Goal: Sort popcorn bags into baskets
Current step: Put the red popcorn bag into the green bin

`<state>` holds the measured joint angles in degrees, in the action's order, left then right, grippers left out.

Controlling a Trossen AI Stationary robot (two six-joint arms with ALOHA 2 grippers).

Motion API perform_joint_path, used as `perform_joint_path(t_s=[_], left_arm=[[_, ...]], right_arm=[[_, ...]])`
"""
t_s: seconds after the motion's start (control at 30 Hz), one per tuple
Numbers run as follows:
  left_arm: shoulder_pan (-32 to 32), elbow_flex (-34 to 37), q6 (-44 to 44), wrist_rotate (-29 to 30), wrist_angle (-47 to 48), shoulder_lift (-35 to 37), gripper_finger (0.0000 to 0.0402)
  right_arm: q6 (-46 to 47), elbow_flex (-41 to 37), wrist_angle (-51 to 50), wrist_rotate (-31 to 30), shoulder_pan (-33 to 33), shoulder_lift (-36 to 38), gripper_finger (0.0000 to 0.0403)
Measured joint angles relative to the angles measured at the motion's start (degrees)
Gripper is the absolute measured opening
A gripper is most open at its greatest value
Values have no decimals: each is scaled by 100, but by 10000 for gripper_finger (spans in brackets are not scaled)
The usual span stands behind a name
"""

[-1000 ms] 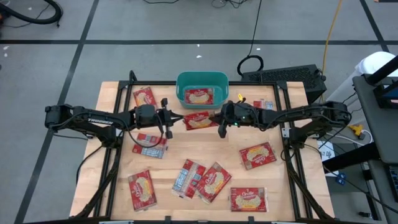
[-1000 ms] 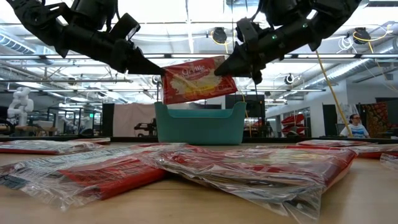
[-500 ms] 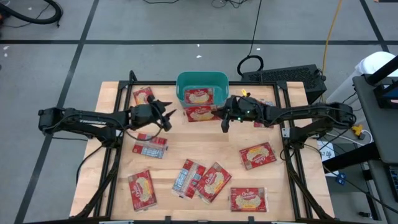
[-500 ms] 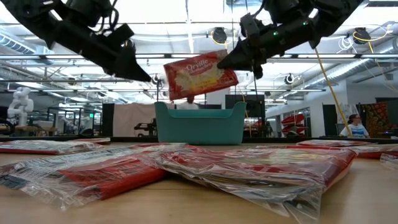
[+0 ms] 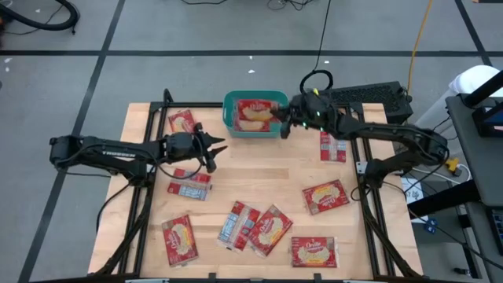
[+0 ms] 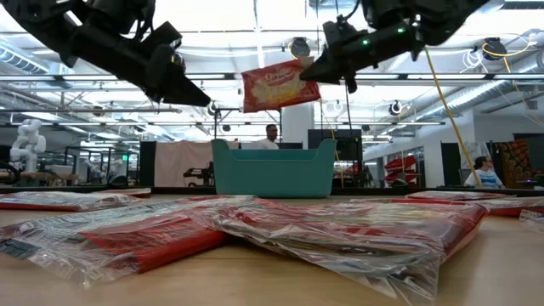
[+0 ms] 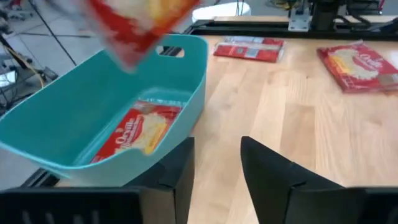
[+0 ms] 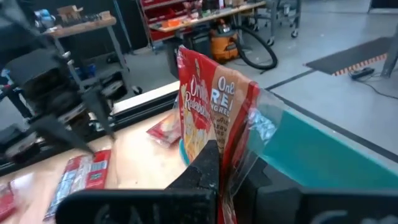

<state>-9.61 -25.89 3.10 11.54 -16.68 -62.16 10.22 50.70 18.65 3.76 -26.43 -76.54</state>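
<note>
Popcorn bag (image 5: 254,115) clamped in right claw (image 5: 284,119) above basket (image 5: 229,126); left claw (image 5: 219,146) apart.

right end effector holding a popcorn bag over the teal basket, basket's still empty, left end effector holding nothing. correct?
One thing is wrong: the teal basket is not empty. The left wrist view shows a popcorn bag already lying inside it. The rest holds: the right end effector holds a bag above the basket, and the left end effector holds nothing.

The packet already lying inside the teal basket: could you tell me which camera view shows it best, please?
The left wrist view: the packet lies label up on the floor of the teal basket. In the high view the held packet covers part of it. The low view shows only the basket's wall; the right wrist view shows none of it.
</note>
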Motion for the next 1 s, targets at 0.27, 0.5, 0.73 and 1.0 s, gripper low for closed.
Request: perform_joint_path(t_s=[0.27, 0.5, 0.73, 1.0], left_arm=[[163, 4, 143, -55, -414, -469, 113], [195, 4, 173, -377, -394, -735, 113], [192, 4, 218, -382, -423, -798, 113], [192, 4, 235, -382, -421, -799, 113]], right_arm=[[62, 982, -647, 589, -710, -854, 9], [272, 1191, -642, 692, -807, -1833, 10], [406, 1247, -559, 691, -809, -2279, 10], [405, 1248, -556, 688, -809, -2458, 12]])
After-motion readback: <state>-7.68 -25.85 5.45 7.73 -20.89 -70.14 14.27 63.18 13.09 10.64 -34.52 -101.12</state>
